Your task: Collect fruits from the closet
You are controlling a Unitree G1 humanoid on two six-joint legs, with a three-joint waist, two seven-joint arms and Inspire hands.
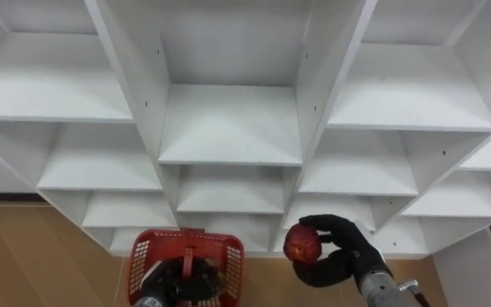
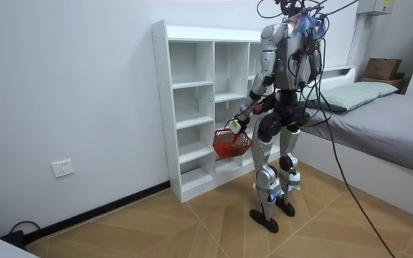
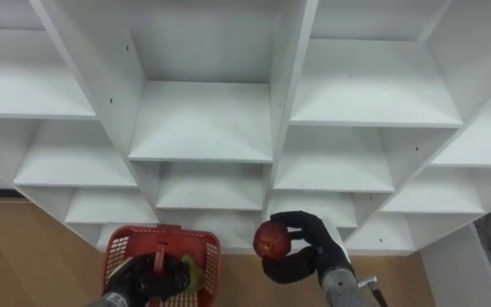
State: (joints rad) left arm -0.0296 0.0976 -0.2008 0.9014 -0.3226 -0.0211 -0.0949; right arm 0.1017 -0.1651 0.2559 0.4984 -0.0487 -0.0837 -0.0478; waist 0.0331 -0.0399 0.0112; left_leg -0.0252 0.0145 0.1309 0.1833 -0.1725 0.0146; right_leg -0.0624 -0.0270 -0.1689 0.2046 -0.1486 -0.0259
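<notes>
Left robot hand [image 1: 162,281] gripping basket handle [image 1: 187,257], right robot hand [image 1: 345,249] clamped on red fruit [image 1: 302,244], beside basket rim [image 1: 232,244]

apple [image 1: 302,244] red; basket [image 1: 228,249] red, grid mesh; closet [image 1: 228,128] plain white; floor [image 1: 41,256] tan wood, herringbone; right hand [image 1: 352,247] black.

A bedroom, shown by a bed [image 2: 389,118] beside the white closet [image 2: 162,107]

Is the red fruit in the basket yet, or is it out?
Out. The right hand is curled round the red fruit, beside the basket, which the left hand holds by its handle.
</notes>
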